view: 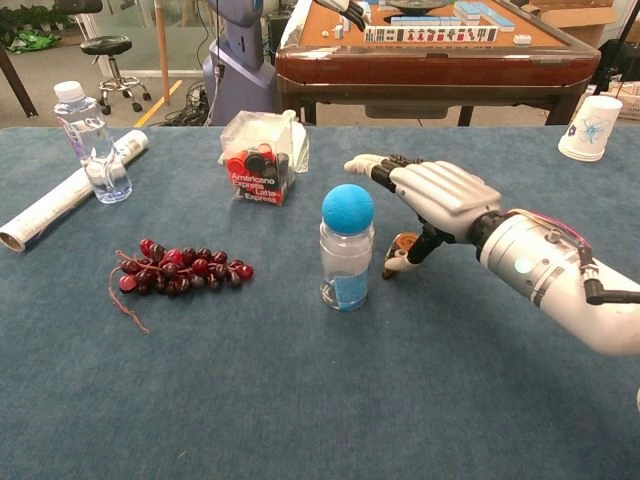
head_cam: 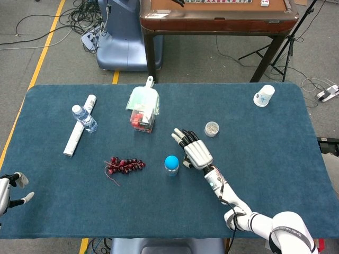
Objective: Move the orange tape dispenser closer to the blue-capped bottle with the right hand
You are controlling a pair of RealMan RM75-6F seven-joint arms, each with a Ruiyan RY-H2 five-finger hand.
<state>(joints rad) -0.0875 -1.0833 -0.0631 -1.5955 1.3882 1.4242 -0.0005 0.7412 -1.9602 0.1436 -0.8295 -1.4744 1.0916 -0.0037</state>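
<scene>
The blue-capped bottle (head_cam: 170,163) (view: 347,250) stands upright in the middle of the blue table. Just to its right lies the small orange tape dispenser (view: 399,252), a narrow gap from the bottle. My right hand (head_cam: 194,151) (view: 432,194) hovers over the dispenser with its fingers stretched out and apart, and the thumb reaches down against the dispenser's right side. In the head view the hand hides most of the dispenser. My left hand (head_cam: 9,191) hovers over the table's near left edge, holding nothing.
A bunch of dark red grapes (head_cam: 124,165) (view: 185,268) lies left of the bottle. Behind are a clear box of red and black pieces (head_cam: 143,111) (view: 262,160), a water bottle (head_cam: 85,119) (view: 90,140), a paper roll (head_cam: 79,132), a small round tin (head_cam: 212,128) and a paper cup (head_cam: 264,96) (view: 590,128).
</scene>
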